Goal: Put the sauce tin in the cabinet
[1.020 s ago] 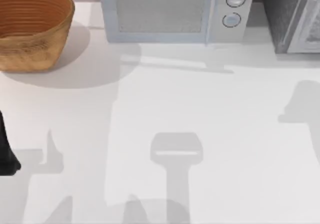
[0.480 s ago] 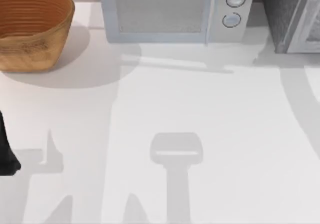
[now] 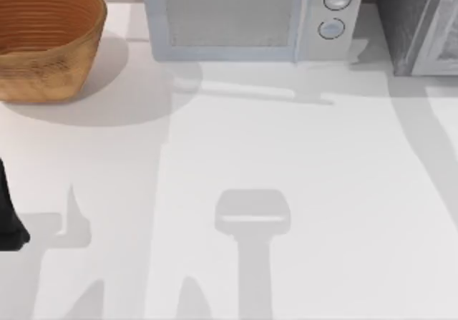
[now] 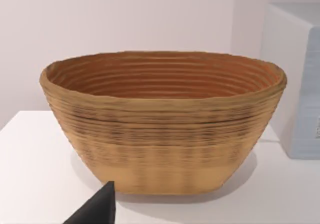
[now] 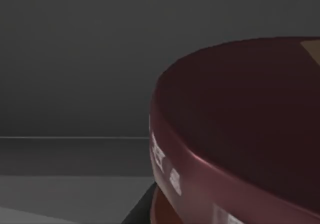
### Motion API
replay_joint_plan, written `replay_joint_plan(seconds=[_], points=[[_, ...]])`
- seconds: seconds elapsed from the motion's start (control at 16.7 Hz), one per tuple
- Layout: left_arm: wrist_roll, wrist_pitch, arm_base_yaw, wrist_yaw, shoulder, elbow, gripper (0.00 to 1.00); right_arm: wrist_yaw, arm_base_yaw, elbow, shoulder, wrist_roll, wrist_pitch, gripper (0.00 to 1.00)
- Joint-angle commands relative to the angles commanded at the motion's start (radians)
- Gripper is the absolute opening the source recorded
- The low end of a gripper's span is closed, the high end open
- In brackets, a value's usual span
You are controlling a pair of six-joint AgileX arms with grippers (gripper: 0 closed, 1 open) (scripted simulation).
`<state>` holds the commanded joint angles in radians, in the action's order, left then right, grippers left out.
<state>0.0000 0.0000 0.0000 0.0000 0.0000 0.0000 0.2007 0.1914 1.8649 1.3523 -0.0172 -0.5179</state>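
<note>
While the left arm (image 3: pixel 10 216) sits parked at the left edge of the bench (image 3: pixel 286 155), its wrist camera faces the woven basket (image 4: pixel 162 124) at the back left corner. Whether either arm's pincer is spread or pressed together cannot be told. Close before the right wrist camera is the sauce tin (image 5: pixel 240 134), its maroon lid up against a dark grey interior. At the back right corner stands the cabinet (image 3: pixel 415 19), beside the microwave (image 3: pixel 250 19).
</note>
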Motion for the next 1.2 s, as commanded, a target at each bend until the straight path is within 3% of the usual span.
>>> replay_joint_plan(seconds=[0.36,1.2], points=[[0.000,0.000,0.000,0.000,0.000,0.000,1.00,-0.007,-0.011,0.027,0.032,-0.002,0.005,0.00],[0.000,0.000,0.000,0.000,0.000,0.000,1.00,-0.073,-0.084,0.423,0.501,-0.001,0.076,0.00]])
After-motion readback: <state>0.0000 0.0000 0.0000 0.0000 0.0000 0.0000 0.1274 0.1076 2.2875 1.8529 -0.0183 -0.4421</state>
